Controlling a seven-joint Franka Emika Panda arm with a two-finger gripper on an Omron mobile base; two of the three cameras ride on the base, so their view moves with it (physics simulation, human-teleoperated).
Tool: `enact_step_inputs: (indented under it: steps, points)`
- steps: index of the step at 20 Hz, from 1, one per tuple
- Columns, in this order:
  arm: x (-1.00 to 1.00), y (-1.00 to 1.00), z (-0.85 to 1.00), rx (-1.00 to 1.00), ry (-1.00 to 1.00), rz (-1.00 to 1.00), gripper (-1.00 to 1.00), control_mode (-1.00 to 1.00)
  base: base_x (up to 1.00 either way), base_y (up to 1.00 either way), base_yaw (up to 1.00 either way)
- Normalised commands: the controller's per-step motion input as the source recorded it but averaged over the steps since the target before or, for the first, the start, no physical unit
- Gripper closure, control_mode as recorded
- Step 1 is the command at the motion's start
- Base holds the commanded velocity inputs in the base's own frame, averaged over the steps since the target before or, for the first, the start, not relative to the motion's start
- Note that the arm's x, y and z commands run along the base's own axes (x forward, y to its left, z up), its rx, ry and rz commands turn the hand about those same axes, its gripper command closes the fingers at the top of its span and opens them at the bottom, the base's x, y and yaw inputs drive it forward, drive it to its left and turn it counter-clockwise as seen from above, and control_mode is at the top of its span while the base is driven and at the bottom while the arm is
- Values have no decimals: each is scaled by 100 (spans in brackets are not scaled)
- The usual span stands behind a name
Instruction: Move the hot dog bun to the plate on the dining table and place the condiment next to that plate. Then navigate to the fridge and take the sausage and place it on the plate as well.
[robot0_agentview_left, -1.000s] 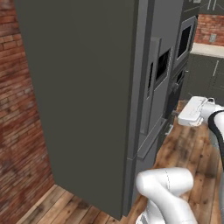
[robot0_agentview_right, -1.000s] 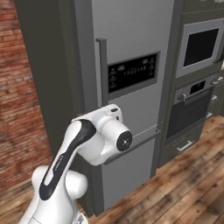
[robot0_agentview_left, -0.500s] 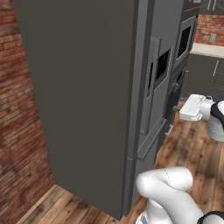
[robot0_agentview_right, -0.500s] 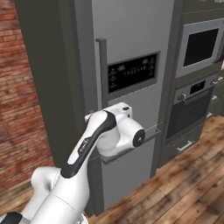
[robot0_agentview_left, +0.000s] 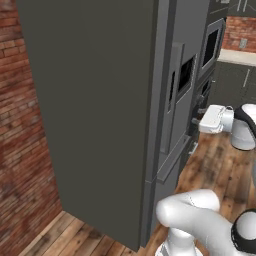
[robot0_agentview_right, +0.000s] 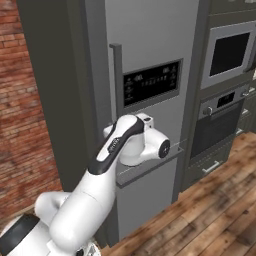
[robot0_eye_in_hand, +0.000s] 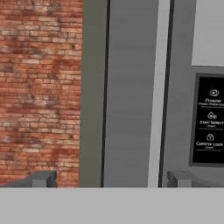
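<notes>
The tall silver-grey fridge (robot0_agentview_right: 150, 100) stands closed straight ahead of the robot, its broad dark-grey side panel (robot0_agentview_left: 95, 115) turned toward the red brick wall (robot0_agentview_left: 25, 150) on the left. A black display panel (robot0_agentview_right: 152, 82) with small pale icons sits at mid height on the door, and a slim vertical grey handle (robot0_agentview_right: 118, 75) runs up beside it. In the hand view that same panel (robot0_eye_in_hand: 209, 120) shows at the right edge, with white words too blurred to read fully, and the handle (robot0_eye_in_hand: 158, 87) rises as a darker grey strip just left of it. A horizontal ledge crosses the fridge front below the display, dividing the upper door from the lower drawer.

The two-finger gripper (robot0_eye_in_hand: 109, 179) is spread wide, its dark fingertips (robot0_eye_in_hand: 41, 179) well apart and nothing between them, pointed at the door's left part next to the handle. From the left base view the white hand (robot0_agentview_left: 215, 119) hangs close in front of the fridge door, near the ledge; I cannot tell whether it touches.

To the right of the fridge stands a dark cabinet column with a built-in microwave (robot0_agentview_right: 231, 52) above a built-in oven (robot0_agentview_right: 220, 125). The floor (robot0_agentview_right: 210, 220) is warm brown wooden planks. The white arm (robot0_agentview_right: 100, 185) bends up between the base and the door, hiding part of the lower fridge front in the right base view.
</notes>
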Motion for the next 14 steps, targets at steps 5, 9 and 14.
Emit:
enact_step_inputs:
  steps: [5, 9, 14]
  points:
    - [37, 0, -11, 0, -1, 0, -100, -100, 0, 0, 0]
    - [26, 0, -7, 0, -2, 0, -100, -100, 0, 0, 0]
    - [27, 0, -11, 0, 0, 0, -100, -100, 0, 0, 0]
